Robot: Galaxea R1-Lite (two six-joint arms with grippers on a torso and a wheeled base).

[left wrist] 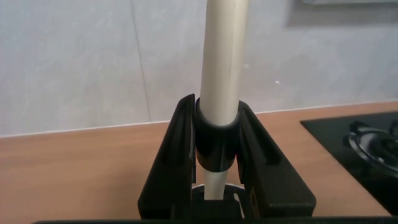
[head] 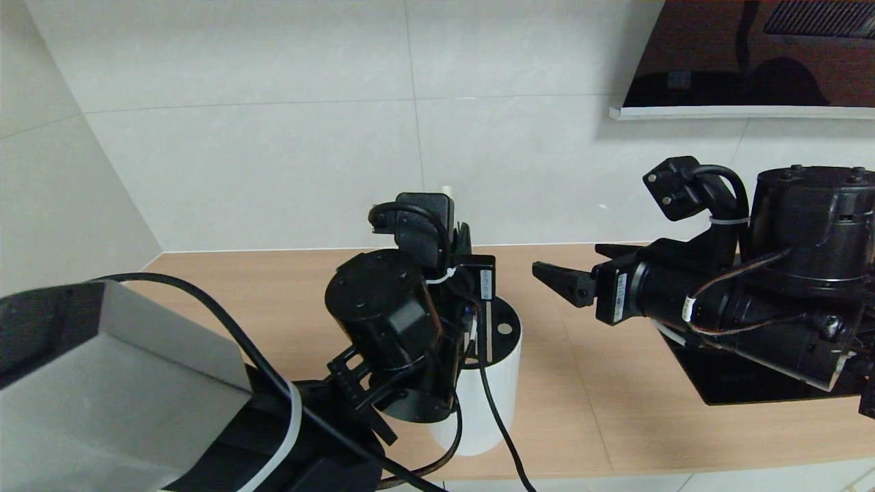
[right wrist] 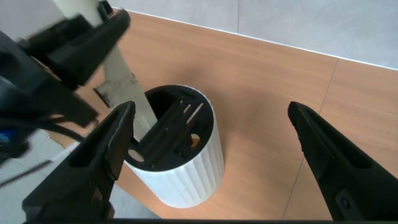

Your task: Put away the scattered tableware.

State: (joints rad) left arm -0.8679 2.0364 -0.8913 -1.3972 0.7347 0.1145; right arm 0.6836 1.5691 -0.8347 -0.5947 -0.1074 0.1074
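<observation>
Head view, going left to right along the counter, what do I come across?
First the white utensil holder, then the right gripper, then the black cooktop.

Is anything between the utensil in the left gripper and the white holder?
Nothing visible does. The utensil, clamped in the left gripper, has its tip at the slotted top of the white holder; the right gripper hangs apart.

A black hob (head: pixel 742 386) sits in the wooden counter (head: pixel 601 417).
</observation>
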